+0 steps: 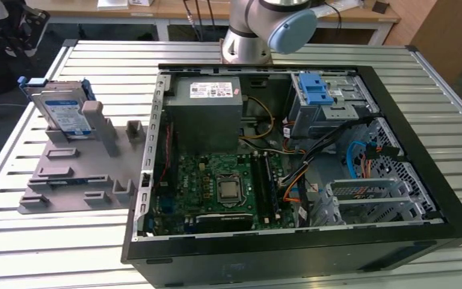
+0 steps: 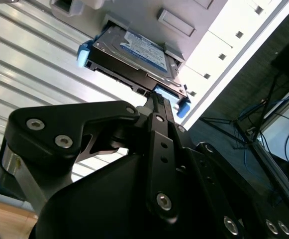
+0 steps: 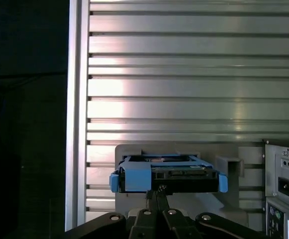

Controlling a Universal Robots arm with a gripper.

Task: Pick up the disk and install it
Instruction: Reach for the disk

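Slatted, seemingly metal table (image 1: 55,253) bears grey fixture (image 1: 62,180) and open computer case (image 1: 295,259).

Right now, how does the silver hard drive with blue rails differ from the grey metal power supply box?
The flat silver hard drive with blue rails stands on edge in a grey plastic fixture outside the black computer case; the grey metal power supply box sits inside it. The hard drive is thin and small; the power supply box is far bulkier. Both are labelled rectangular metal parts.

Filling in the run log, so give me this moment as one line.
stage: pre-grasp | disk: upright in grey holder, beside open case | gripper: shut, holds nothing, pointed at disk | installed: no
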